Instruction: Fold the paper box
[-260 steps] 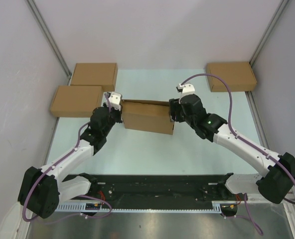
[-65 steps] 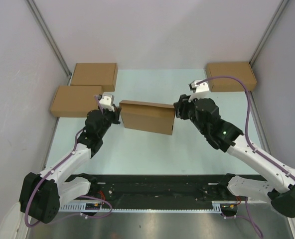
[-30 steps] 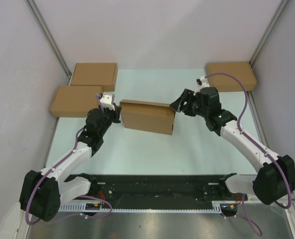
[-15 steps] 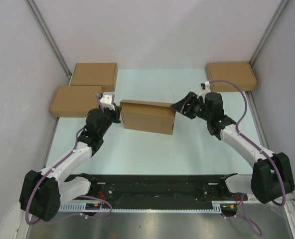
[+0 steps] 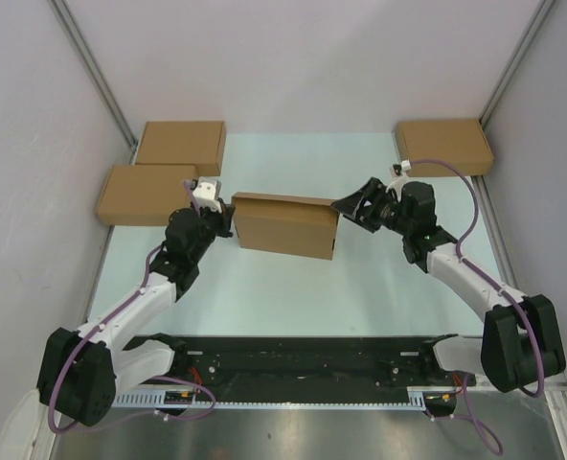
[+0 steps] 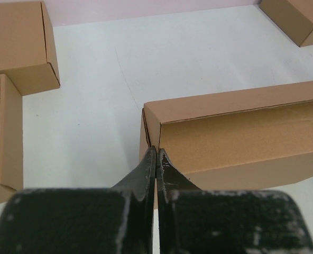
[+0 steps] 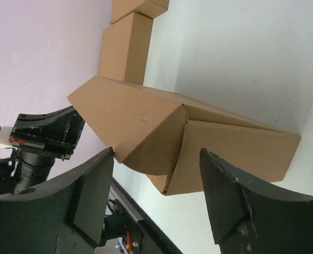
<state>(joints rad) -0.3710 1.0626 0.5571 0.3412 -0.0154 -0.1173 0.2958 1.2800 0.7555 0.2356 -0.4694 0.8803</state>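
A pale green table (image 5: 293, 287) seen from above, with two robot arms. The paper box (image 5: 283, 228), brown cardboard folded into a long shape, still open, lies between the two sets of jaws. The left gripper (image 6: 155, 152) has its jaws pressed together, with the tips against the box's near left corner (whether any cardboard is pinched between them cannot be told). The right gripper (image 7: 156, 153) holds its jaws spread wide and grips nothing; the box's right end, where two flaps meet, sits just ahead of the gap. Two other cardboard boxes (image 5: 180, 146) lie beyond and left of the left jaws, and a third box (image 5: 443, 147) lies beyond the right jaws.
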